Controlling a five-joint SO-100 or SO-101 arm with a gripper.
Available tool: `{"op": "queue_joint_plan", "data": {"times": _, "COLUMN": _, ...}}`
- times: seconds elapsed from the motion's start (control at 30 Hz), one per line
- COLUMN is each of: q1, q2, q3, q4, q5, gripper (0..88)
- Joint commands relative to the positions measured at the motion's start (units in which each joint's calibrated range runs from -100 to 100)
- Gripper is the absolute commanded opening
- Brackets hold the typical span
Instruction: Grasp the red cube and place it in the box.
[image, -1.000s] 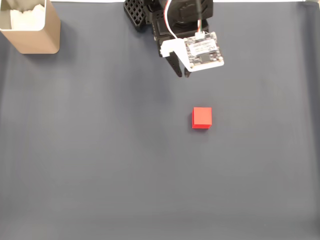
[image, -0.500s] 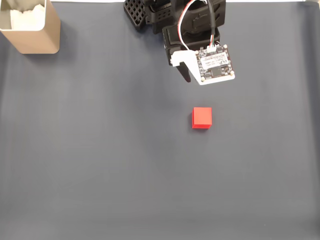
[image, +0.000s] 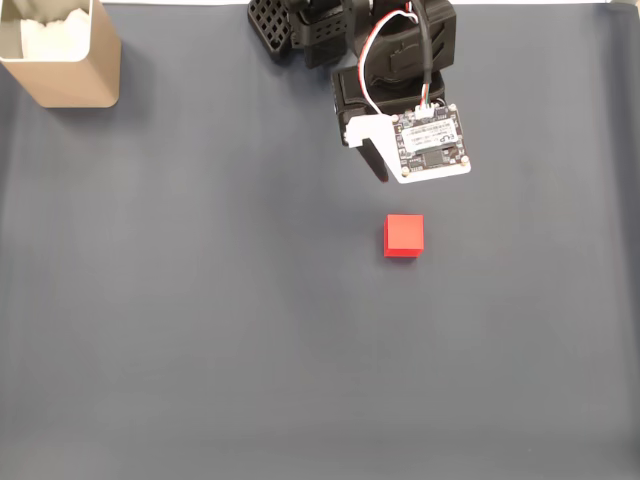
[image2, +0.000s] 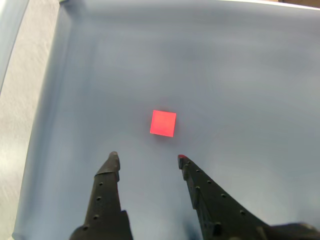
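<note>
Red cube (image: 404, 236), matte and plain-faced, sits on a dark grey-blue mat (image: 200, 320) that covers the table, a little right of the mat's middle in the fixed view and well apart from every edge. At the far left of that view, in the mat's top left corner, stands the box (image: 62, 60), a tan open-topped container with thin walls and rounded corners; white crumpled material (image: 50, 35) shows inside it. Moving right along the top edge, the black arm (image: 390, 50) reaches out over the mat, its base a perforated black lattice. Red, white and black wires (image: 372, 60) loop down to a small white circuit board (image: 432, 146) mounted on the wrist; the printing on the board is too small to read. The gripper (image: 378, 165) hangs just below the board's left side, above and slightly left of the cube, not touching it.

In the wrist view, a pale table surface (image2: 15, 125) borders the mat along the left. The gripper (image2: 147, 157) has two black fingers dotted with small holes; they stand spread apart with nothing between them. The red cube (image2: 163, 123) lies just beyond the gap, clear of both tips.
</note>
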Motion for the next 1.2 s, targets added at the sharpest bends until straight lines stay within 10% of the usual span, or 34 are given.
{"op": "queue_joint_plan", "data": {"times": 0.0, "q1": 1.16, "q2": 0.31, "q3": -0.31, "q4": -2.94, "q5": 0.00, "gripper": 30.8}}
{"op": "queue_joint_plan", "data": {"times": 1.17, "q1": 4.36, "q2": 9.84, "q3": 11.37, "q4": -23.35, "q5": 3.91, "gripper": 37.0}}
